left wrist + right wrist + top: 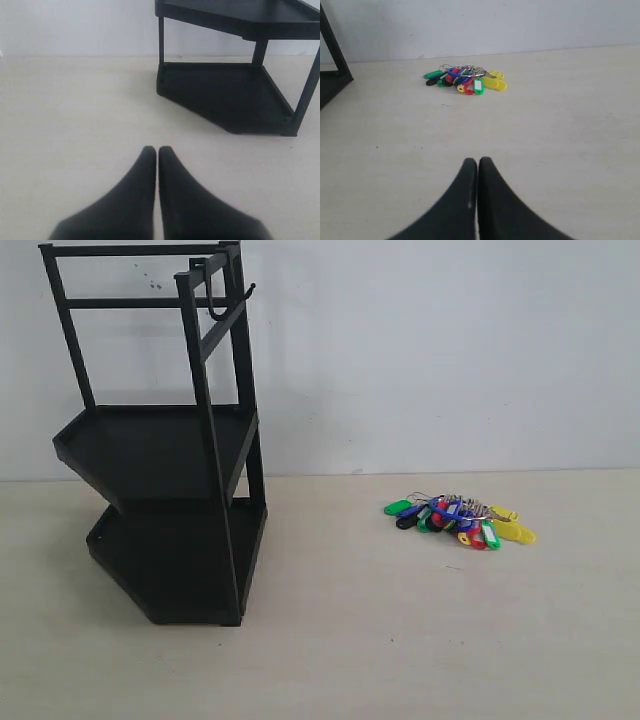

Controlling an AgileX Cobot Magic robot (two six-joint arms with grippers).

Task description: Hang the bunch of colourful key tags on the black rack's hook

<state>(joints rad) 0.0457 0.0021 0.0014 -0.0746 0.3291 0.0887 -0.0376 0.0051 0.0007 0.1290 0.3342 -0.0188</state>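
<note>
The colourful key tag bunch (459, 520) lies flat on the table right of centre, its blue loop on top. It also shows ahead of my right gripper (478, 161), as the key tag bunch (466, 80), well apart from the fingertips. That gripper is shut with nothing in it. The black rack (160, 455) stands at the left, and its hook (228, 302) hangs bare from the top rail. My left gripper (157, 149) is shut and empty, with the rack's lower shelves (235, 100) beyond it. Neither gripper shows in the exterior view.
A pale wooden table (400, 640) meets a white wall (450, 350) behind. A leg and shelf corner of the rack (332, 65) enter the right wrist view at its edge.
</note>
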